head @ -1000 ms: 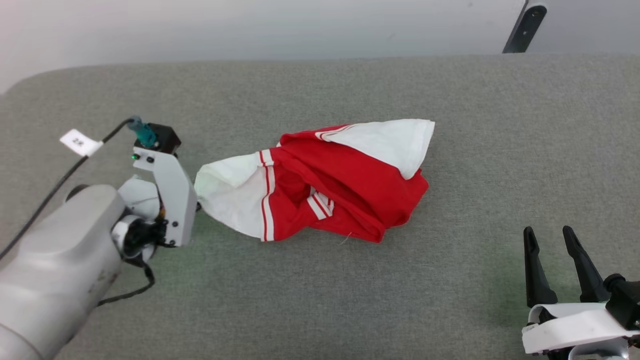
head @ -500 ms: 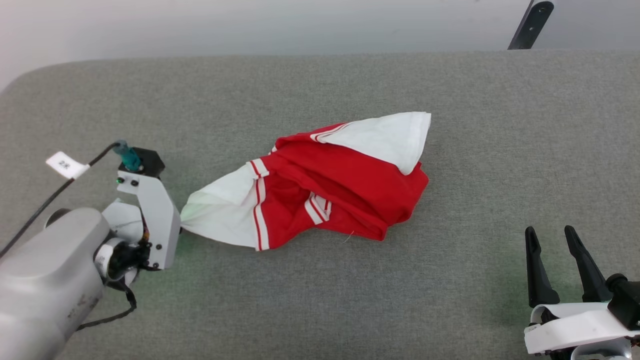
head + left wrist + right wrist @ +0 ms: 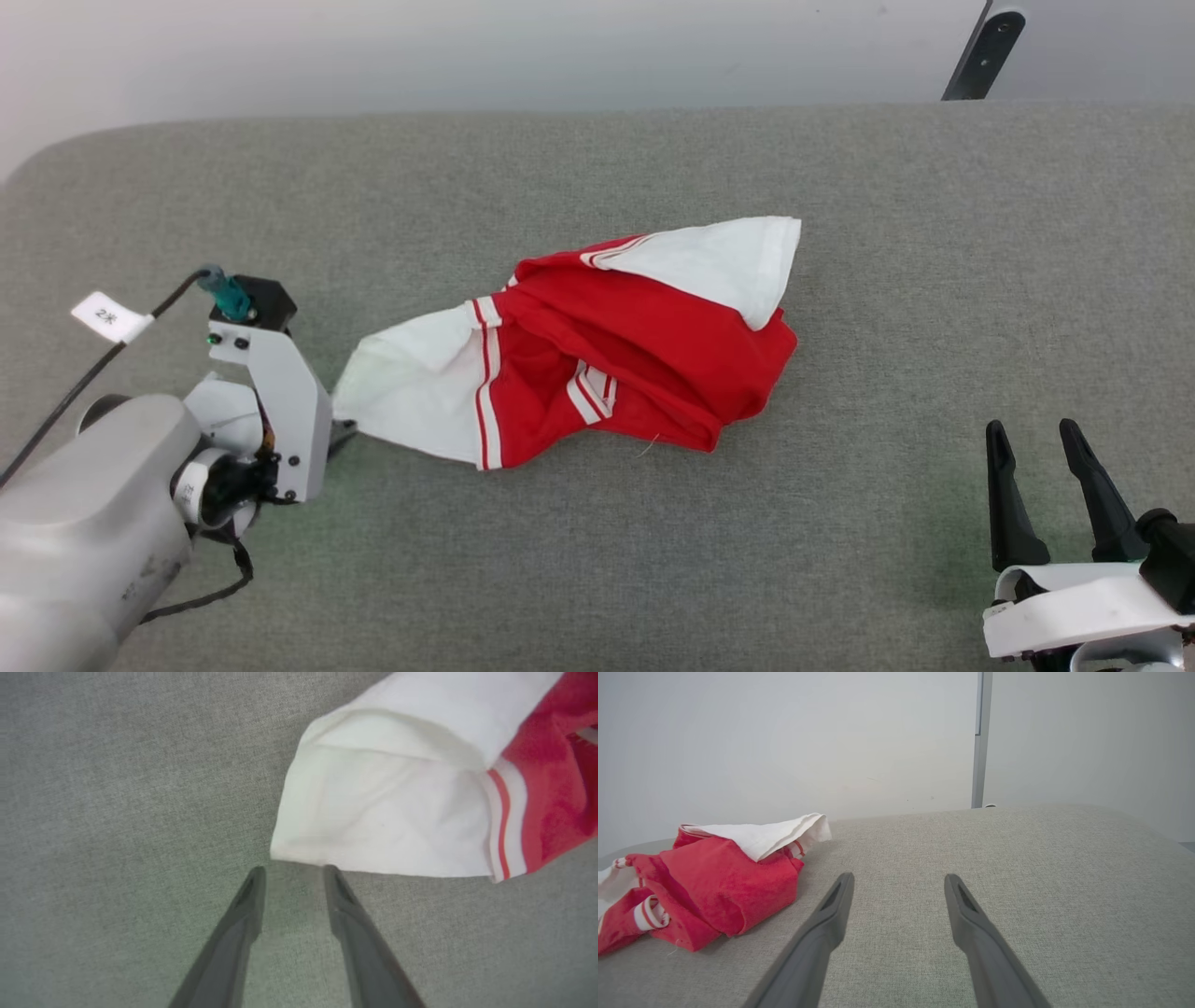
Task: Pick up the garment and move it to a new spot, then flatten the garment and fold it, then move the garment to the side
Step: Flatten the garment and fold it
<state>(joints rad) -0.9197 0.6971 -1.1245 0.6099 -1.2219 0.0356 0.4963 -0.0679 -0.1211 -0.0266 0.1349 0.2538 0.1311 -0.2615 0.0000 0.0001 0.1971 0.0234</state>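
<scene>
The jaws of the left gripper stand apart with nothing between them, low over the grey tabletop. Their tips sit right at the hem of a white sleeve; whether one tip touches the cloth cannot be told. That sleeve is the leftmost part of the garment, which lies crumpled around the middle of the tabletop. Right of the sleeve runs a band of red-and-white striped trim, then the bunched red body. A second white sleeve is folded over the body's far right side. The left forearm, pale grey, comes in from the near left, with a black cable carrying a white tag looped beside it. The jaws of the right gripper are also apart and hold nothing. They hover at the near right of the tabletop, well apart from the garment, fingers pointing to the far side. Beyond the far edge stands a pale wall, with a dark post at the far right.
</scene>
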